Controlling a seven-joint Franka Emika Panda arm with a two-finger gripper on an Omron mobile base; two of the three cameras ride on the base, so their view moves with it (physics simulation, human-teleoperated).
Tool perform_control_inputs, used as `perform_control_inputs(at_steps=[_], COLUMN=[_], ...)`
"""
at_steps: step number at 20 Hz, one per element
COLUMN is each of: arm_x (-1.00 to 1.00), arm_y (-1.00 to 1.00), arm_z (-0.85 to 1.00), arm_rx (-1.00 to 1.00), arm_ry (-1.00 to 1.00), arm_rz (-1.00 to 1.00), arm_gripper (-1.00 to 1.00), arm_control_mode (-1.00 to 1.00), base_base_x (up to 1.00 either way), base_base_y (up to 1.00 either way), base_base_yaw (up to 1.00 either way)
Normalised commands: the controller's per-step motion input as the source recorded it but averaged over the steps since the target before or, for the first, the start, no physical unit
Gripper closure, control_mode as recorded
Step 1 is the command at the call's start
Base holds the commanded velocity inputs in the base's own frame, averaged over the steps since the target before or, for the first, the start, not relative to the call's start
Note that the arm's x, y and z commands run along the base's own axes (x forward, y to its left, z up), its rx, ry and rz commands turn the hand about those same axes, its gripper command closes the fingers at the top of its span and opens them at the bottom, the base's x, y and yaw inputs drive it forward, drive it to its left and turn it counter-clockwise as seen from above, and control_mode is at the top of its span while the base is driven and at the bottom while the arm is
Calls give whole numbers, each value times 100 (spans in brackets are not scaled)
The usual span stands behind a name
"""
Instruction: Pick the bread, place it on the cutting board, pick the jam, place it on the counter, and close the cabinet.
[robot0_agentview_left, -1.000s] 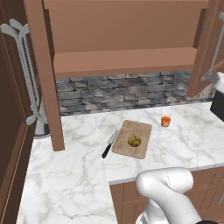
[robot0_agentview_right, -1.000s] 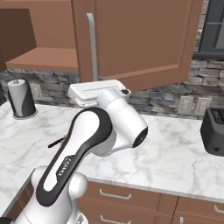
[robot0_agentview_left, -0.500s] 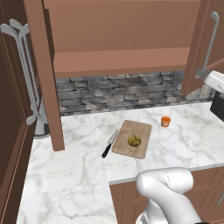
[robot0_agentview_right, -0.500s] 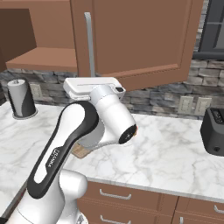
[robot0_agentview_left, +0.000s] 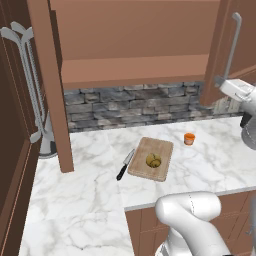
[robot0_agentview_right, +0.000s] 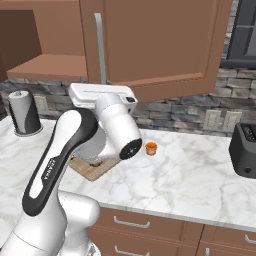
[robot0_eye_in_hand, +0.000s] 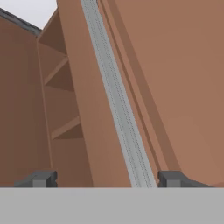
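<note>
Gripper (robot0_eye_in_hand: 103, 179) jaws stand wide apart, straddling the silver bar handle (robot0_eye_in_hand: 118, 113) of the cabinet's (robot0_agentview_left: 135, 45) right door (robot0_agentview_right: 160, 45) with nothing clamped — whether a tip touches the bar I cannot tell. Both doors hang open, showing a bare wooden shelf (robot0_agentview_left: 135, 70).

Below, the counter (robot0_agentview_left: 75, 200) is white marble with grey veins, over brown base units, backed by a grey stone splashback (robot0_agentview_left: 130, 105). On it lies the cutting board (robot0_agentview_left: 160, 150) with the bread (robot0_agentview_left: 153, 160) on top, near its front half. A black-handled knife (robot0_agentview_left: 124, 165) lies just beside the board's left edge. The jam (robot0_agentview_left: 189, 138) stands upright on the marble, right of the board and apart from it.

Left of the counter — a tall dark cupboard (robot0_agentview_left: 15, 125) with curved handles. A paper towel roll (robot0_agentview_right: 22, 112) stands at the back, 3 wall sockets (robot0_agentview_right: 222, 120) sit in the stone, and a dark toaster (robot0_agentview_right: 245, 150) is far right.
</note>
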Motion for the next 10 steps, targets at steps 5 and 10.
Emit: perform_control_inputs(at_steps=[5, 10], arm_x=[35, 35], arm_y=[10, 5], arm_z=[3, 0], arm_rx=[0, 0], arm_ry=[0, 0], arm_rz=[-11, -13], arm_gripper=[-100, -100], arm_control_mode=[-100, -100], base_base_x=[0, 0], base_base_y=[0, 0], base_base_yaw=[0, 0])
